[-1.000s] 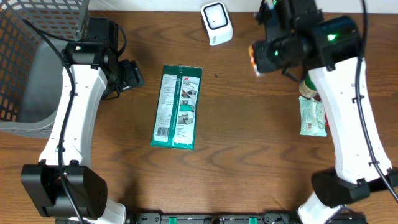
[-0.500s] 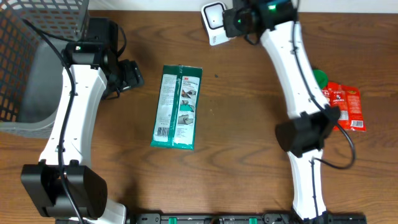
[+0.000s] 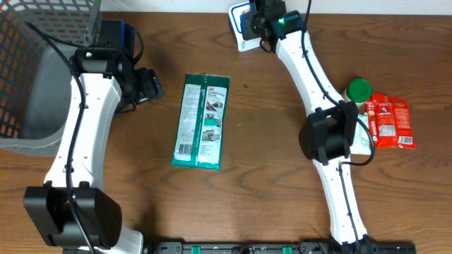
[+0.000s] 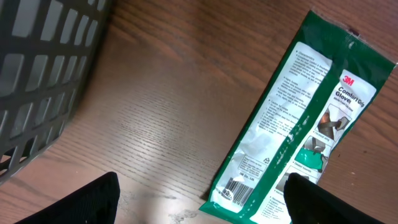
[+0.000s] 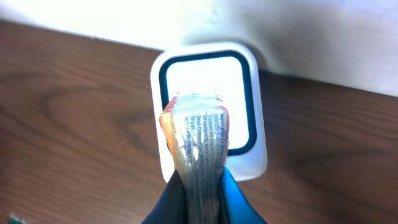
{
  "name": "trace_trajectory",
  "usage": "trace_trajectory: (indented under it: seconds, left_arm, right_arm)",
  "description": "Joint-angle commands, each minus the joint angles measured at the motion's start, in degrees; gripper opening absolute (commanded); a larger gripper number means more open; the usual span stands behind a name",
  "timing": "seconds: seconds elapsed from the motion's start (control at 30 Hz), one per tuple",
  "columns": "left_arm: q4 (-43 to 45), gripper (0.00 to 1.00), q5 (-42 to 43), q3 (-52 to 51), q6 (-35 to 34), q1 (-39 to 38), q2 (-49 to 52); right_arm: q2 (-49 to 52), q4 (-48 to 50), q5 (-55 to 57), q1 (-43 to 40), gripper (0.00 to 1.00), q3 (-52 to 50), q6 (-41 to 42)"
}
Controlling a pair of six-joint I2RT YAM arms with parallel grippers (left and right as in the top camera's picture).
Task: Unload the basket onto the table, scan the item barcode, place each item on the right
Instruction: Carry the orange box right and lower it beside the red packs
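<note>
1. Brown wooden table in the overhead view. The right arm stretches to the far edge, where the right gripper hangs over the white scanner; what it holds is hidden from above. The left gripper sits beside the wire basket, near a green glove packet lying flat. A green lid and a red packet lie on the right side.
2. Left wrist view: the left gripper is spread wide with nothing between its fingers. It is above bare wood, between the basket and the glove packet, whose barcode faces up.
3. Right wrist view: the right gripper is pinched tight on a clear-wrapped item with an orange edge and printed text. The item is right in front of the scanner and its bright window.
</note>
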Motion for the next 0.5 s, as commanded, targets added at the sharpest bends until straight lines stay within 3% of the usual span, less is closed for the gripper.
trace_trajectory:
  seconds: [0.0,0.47]
  left_arm:
    - [-0.2,0.85,-0.7,0.2,0.3,0.2,-0.8]
    - [-0.2,0.85,-0.7,0.2,0.3,0.2,-0.8]
  right_arm:
    - [-0.1,1.0,0.7,0.4,0.01,0.8,3.2]
    - [1.8,0.8,0.7,0.4,0.01,-0.1,3.2]
